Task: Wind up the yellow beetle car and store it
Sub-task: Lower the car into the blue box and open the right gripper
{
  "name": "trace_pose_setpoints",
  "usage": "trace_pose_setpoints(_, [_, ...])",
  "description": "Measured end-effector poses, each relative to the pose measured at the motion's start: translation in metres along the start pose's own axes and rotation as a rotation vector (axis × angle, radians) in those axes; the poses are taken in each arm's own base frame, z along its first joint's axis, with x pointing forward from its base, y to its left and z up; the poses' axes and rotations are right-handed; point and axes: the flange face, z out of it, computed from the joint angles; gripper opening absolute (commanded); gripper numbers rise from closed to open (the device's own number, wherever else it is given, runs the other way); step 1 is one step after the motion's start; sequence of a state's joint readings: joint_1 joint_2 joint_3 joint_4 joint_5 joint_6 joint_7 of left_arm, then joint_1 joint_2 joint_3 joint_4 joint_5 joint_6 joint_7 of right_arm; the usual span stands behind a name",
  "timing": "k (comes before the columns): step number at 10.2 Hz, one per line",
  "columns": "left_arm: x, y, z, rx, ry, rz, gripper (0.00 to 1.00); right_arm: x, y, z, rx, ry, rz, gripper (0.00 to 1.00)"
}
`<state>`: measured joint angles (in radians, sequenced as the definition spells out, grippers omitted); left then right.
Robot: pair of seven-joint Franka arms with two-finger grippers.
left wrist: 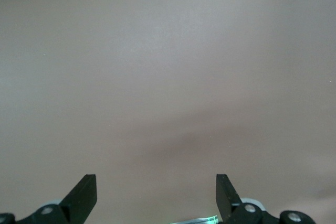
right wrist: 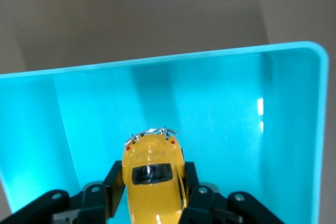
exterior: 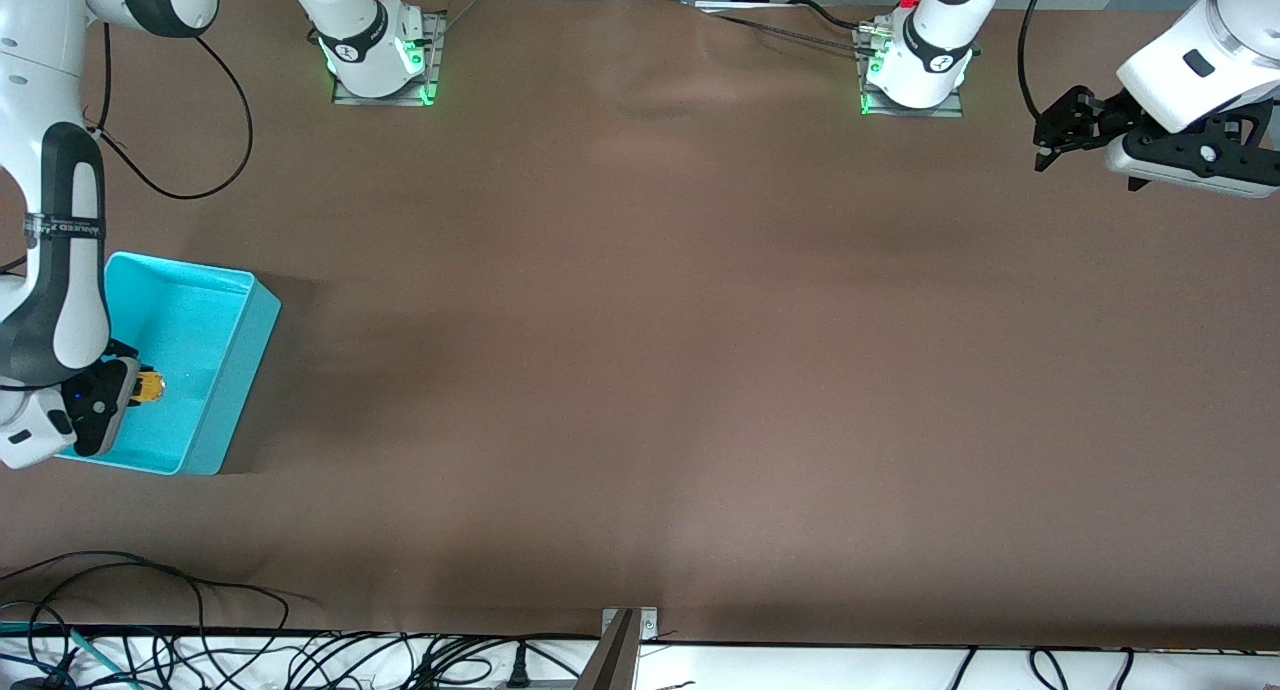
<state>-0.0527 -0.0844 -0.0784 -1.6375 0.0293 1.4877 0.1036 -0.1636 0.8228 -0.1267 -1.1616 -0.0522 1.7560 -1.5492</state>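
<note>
In the front view, the right claw (exterior: 128, 390) is over the turquoise bin (exterior: 235, 355), which stands on the brown surface (exterior: 700, 370) at the right arm's end, and it grasps the yellow beetle car (exterior: 150, 387) between its fingers above the inside of the bin; I judge that the car is carried there because the storing step is in hand, and only the release is left. The left claw (exterior: 1050, 135) waits over the bare surface at the left arm's end, well apart from the bin, so it does not disturb the placing. In the left wrist view, the left claw (left wrist: 156, 195) is released, its two fingers wide apart with only the surface below them. In the right wrist view, the right claw (right wrist: 152, 192) is clenched on the two sides of the car (right wrist: 152, 179), and the bin's floor and walls (right wrist: 220, 114) lie directly under it, so a drop from here should land inside.
</note>
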Motion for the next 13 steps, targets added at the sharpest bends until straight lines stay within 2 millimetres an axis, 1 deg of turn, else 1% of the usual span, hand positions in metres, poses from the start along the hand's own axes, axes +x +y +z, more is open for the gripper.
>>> trace_pose_setpoints(1, [0.000, 0.001, 0.000, 0.000, 0.000, -0.011, 1.00, -0.003, 0.000, 0.010, 0.008, 0.001, 0.001, 0.00])
trace_pose_setpoints(6, [-0.001, 0.002, 0.000, -0.001, -0.007, -0.021, 1.00, -0.016, -0.001, 0.037, 0.021, 0.023, -0.002, 0.00])
trace_pose_setpoints(10, [0.000, 0.010, -0.002, -0.005, -0.003, -0.008, 1.00, -0.011, 0.003, 0.061, 0.011, 0.040, -0.006, 0.00])
trace_pose_setpoints(13, [0.000, 0.010, -0.003, -0.005, -0.003, -0.010, 1.00, -0.011, 0.006, 0.072, -0.010, 0.048, -0.007, 0.00])
